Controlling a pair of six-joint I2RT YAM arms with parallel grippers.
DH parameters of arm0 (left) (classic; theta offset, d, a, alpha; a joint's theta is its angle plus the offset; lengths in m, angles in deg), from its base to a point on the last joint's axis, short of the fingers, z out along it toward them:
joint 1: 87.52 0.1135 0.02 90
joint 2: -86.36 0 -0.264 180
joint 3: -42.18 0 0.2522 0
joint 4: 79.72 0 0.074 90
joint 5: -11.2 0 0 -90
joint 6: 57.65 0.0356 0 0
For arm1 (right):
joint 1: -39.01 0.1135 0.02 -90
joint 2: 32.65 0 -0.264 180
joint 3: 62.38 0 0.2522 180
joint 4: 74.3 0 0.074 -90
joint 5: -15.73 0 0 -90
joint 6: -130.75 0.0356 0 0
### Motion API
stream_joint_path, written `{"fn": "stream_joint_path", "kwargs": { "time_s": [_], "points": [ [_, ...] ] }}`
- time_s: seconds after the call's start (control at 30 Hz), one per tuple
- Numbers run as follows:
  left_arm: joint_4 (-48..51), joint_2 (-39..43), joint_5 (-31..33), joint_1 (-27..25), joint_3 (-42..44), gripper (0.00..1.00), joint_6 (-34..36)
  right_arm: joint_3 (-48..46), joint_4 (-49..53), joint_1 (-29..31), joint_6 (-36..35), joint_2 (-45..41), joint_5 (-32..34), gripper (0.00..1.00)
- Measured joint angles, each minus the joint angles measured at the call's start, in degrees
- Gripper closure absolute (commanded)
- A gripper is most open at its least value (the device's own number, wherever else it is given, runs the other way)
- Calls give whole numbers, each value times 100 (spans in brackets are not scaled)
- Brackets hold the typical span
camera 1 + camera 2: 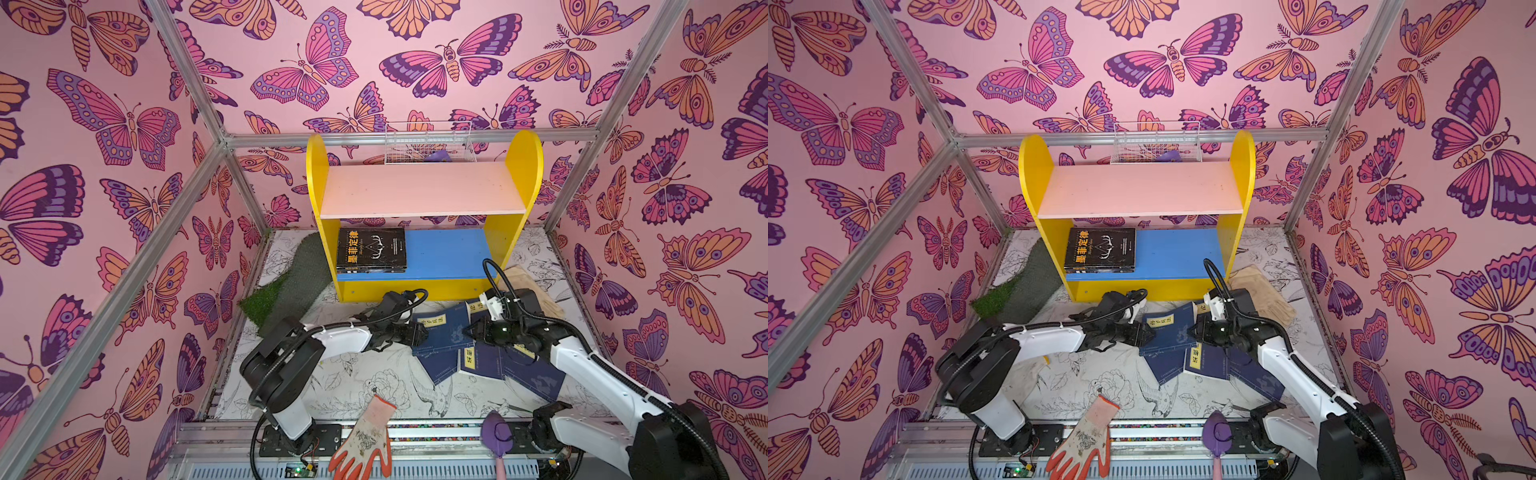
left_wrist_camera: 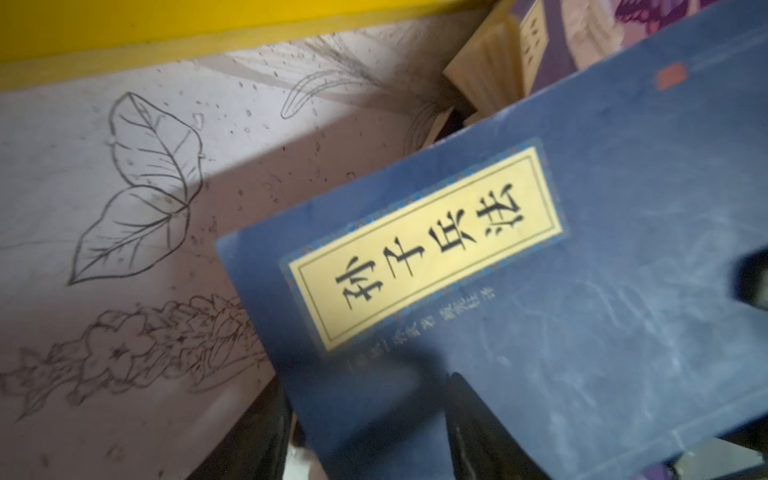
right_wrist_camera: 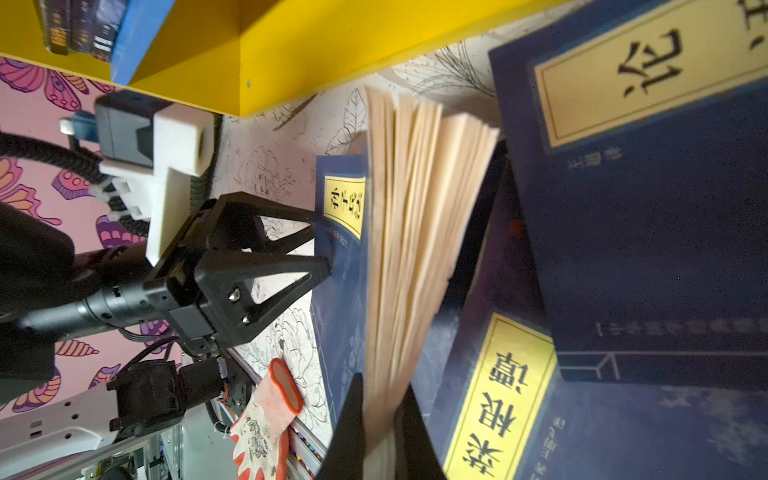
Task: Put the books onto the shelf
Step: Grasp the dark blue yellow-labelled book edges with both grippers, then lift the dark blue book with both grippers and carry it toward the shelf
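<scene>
The shelf [image 1: 525, 166] stands at the back, with a stack of dark books [image 1: 371, 249] lying at the left of its blue lower board. Several navy books [image 1: 490, 361] with yellow labels lie piled on the table in front of it. The topmost navy book [image 1: 442, 332] is tipped up on its edge. My right gripper [image 3: 383, 384] is shut on the fanned page edge of this book [image 3: 340, 291]. My left gripper [image 2: 365, 390] is open at the opposite edge, its fingers straddling the corner of the book [image 2: 582, 291]. In both top views the two grippers [image 1: 424, 332] [image 1: 1192, 332] face each other across it.
A white wire basket [image 1: 430, 143] sits behind the shelf's top. A strip of green turf [image 1: 286, 286] lies left of the shelf and a tan glove [image 1: 536, 291] to its right. An orange-and-white glove [image 1: 368, 440] and a purple trowel [image 1: 496, 434] lie at the front edge.
</scene>
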Motion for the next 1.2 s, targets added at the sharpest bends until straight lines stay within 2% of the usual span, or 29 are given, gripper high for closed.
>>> {"fn": "stream_joint_path", "kwargs": {
  "time_s": [0.2, 0.3, 0.4, 0.57, 0.7, 0.8, 0.97, 1.07, 1.1, 1.2],
  "points": [
    [-116, 2055, -575, 1027, 634, 17, -564, 564, 44, -146, -140, -164, -223, 100],
    [-219, 2809, -857, 1425, 717, 11, -890, 846, 4, -249, -160, -400, -459, 100],
    [-326, 3110, -1132, 1528, 765, 9, -1176, 927, -267, -365, -92, -608, -811, 100],
    [-835, 2962, -1543, 1547, 1060, 12, -1742, 927, -977, -415, 317, -463, -1493, 100],
    [-1451, 2671, -1810, 1550, 1257, 21, -2218, 927, -1497, -415, 660, -234, -1878, 100],
    [-1836, 2538, -1952, 1550, 1272, 38, -2452, 927, -1749, -415, 839, -96, -2000, 100],
    [-2450, 2455, -2087, 1515, 1320, 77, -2778, 927, -1967, -417, 1021, 125, -2050, 100],
    [-2632, 2385, -2083, 1464, 1311, 89, -2881, 920, -2057, -439, 1097, 179, -2039, 98],
    [-2691, 2354, -2085, 1445, 1300, 90, -2896, 918, -2072, -459, 1113, 188, -2022, 95],
    [-2815, 2221, -2002, 1349, 1231, 99, -2935, 903, -2155, -509, 1233, 190, -1882, 68]
  ]
}}
